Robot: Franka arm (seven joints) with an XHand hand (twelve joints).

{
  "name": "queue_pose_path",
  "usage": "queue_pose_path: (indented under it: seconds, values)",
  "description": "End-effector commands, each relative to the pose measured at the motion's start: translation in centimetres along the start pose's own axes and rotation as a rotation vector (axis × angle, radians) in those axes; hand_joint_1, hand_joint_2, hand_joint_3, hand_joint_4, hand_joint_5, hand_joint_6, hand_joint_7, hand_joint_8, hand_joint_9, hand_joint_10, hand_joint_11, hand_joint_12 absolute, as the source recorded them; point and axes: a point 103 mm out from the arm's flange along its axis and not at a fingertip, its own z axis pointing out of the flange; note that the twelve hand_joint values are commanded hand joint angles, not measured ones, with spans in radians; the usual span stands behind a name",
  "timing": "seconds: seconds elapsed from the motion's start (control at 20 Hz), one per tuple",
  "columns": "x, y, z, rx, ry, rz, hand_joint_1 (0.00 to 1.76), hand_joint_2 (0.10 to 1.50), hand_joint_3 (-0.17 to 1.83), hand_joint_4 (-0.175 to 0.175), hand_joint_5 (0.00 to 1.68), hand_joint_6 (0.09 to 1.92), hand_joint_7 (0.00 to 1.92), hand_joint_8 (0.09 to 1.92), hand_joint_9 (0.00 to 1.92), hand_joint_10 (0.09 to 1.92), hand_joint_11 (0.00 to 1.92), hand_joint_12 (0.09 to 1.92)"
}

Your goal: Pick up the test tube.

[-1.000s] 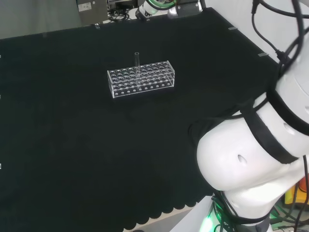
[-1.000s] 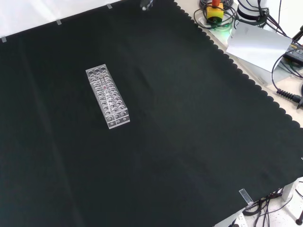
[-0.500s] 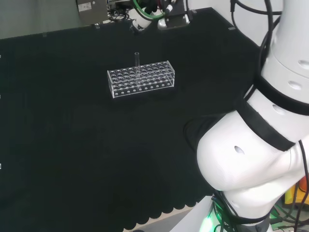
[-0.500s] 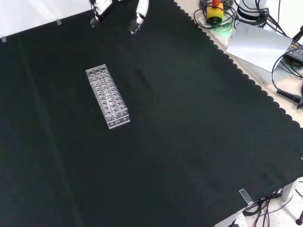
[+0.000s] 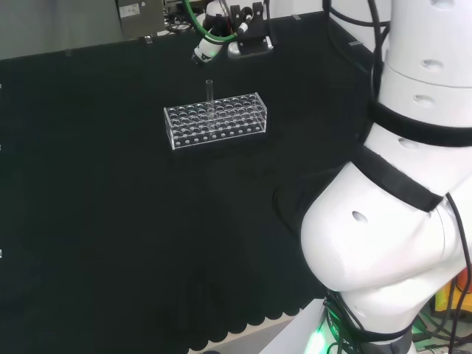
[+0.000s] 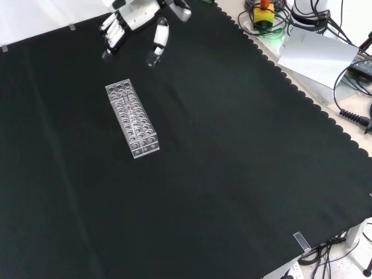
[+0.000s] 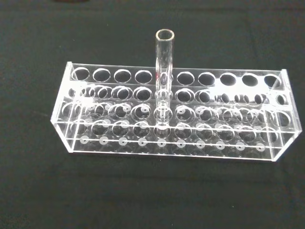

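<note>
- Test tube (image 7: pixel 163 76) of clear glass stands upright in a clear plastic rack (image 6: pixel 132 118) on the black cloth (image 6: pixel 232 174), seated in a hole near the rack's middle, its open mouth well above the top plate.
- Standing proud of the rack as it does, the tube offers bare glass for a pinch from above or from the side.
- Every other hole in the rack appears empty; the tube itself looks empty too, though with clear glass on clear plastic that is hard to confirm.
- Robot hand (image 6: pixel 135 23) hangs beyond the rack's far end in the front view, well apart from the tube, fingers (image 6: pixel 110 36) and thumb spread and relaxed, holding nothing.
- Spread like that, the hand seems readied to close round the tube; the approach is judged to be in progress and the pick-up not yet made.
- Wrist camera faces the rack's long side, the tube near centre, which suggests the hand is aimed at it.
</note>
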Motion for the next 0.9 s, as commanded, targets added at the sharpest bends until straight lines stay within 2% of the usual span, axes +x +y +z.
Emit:
queue_pose_path:
  seconds: [0.05,0.2,0.4,0.9]
  values:
    - [0.6,4.0,1.8,0.046,-0.044,-0.011,0.7,0.82,0.34,-0.123,0.42,0.09,0.48,0.87,0.44,0.89,0.17,1.56]
    - [0.8,4.9,2.5,0.068,-0.075,-0.027,0.7,0.82,0.35,-0.125,0.43,0.09,0.49,0.87,0.45,0.88,0.18,1.55]
    - [0.9,5.9,3.2,0.107,-0.095,-0.023,0.71,0.82,0.35,-0.128,0.46,0.09,0.51,0.87,0.47,0.88,0.18,1.55]
    - [0.6,6.9,5.1,0.16,-0.138,-0.007,0.72,0.82,0.37,-0.133,0.49,0.11,0.58,0.89,0.5,0.87,0.19,1.54]
